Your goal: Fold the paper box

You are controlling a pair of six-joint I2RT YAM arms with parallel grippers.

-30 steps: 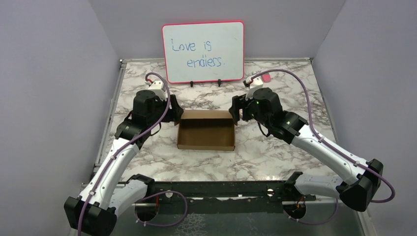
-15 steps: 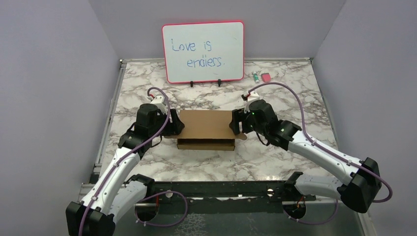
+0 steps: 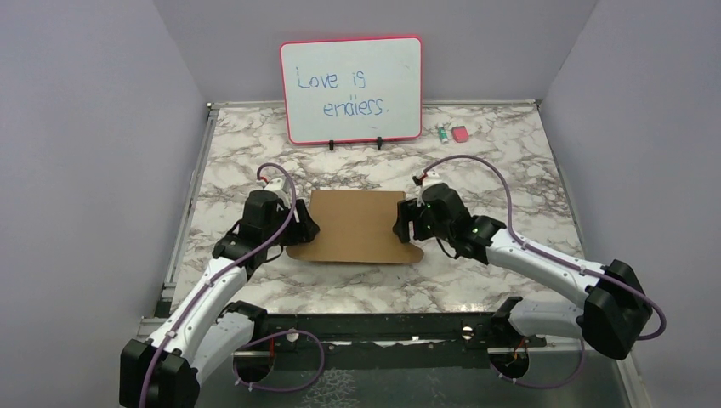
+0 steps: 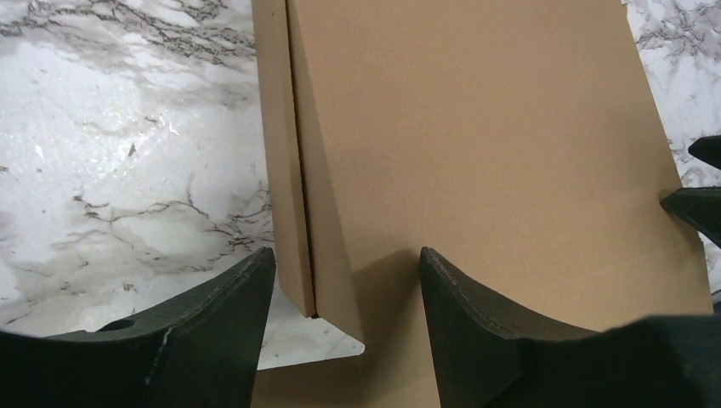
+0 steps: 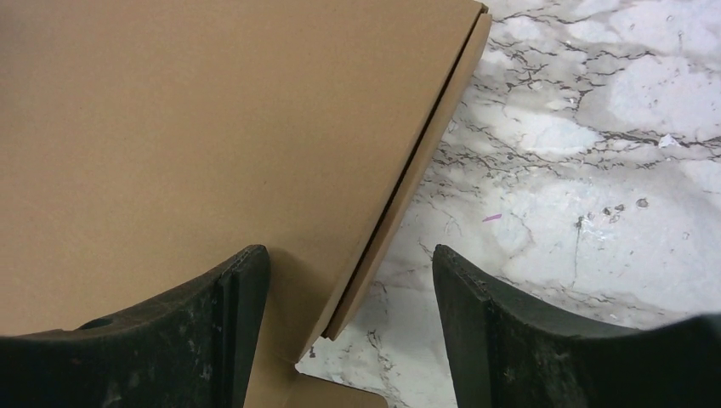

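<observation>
Paper box [image 3: 355,223] lid down; my left gripper [image 4: 344,255], right gripper [image 5: 349,252] open wide, empty, straddling lid ends; press evenly, tuck flap [image 3: 353,255].

Two white-and-black robot arms reach forward from their bases and bend inward. The left arm [image 3: 200,293] rises from its base and angles right. The right arm [image 3: 544,259] stretches lower and longer, angling left. Their black wrist heads sit low and face each other.

The left gripper [image 3: 304,229] points right, and the right gripper [image 3: 401,228] points left. In the left wrist view, the left gripper [image 4: 346,255] stands wide apart, its dark curved fingers [image 4: 221,323] pinching nothing. An end edge of the paper box [image 3: 353,225] lies in the gap between the jaws. In the right wrist view, the right gripper [image 5: 349,251] is spread just as wide. Its fingers [image 5: 527,331] straddle the box's opposite end edge without clamping it.
</observation>
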